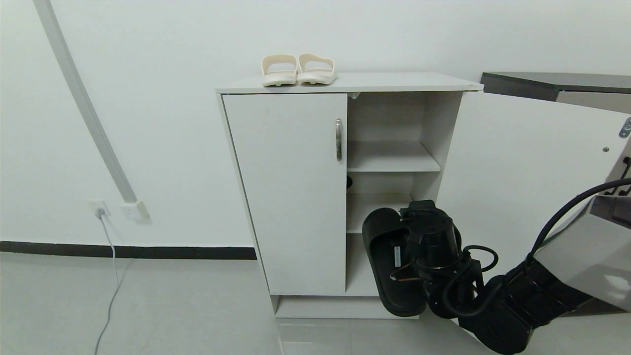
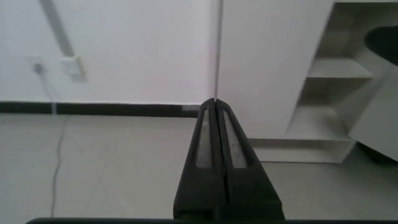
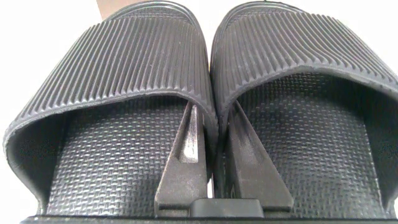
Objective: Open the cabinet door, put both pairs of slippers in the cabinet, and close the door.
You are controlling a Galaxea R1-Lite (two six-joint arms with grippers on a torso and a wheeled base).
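Slippers (image 1: 389, 268), black, hang clamped in right hand (image 3: 214, 121).

we see the pair of black rubbery slippers (image 3: 140, 65) with ribbed matt straps and pebbled footbeds; the pair of cream slippers (image 1: 298, 69) looks smooth, the white cabinet (image 1: 291, 197) matt, its metal handle (image 1: 338, 139) shiny.
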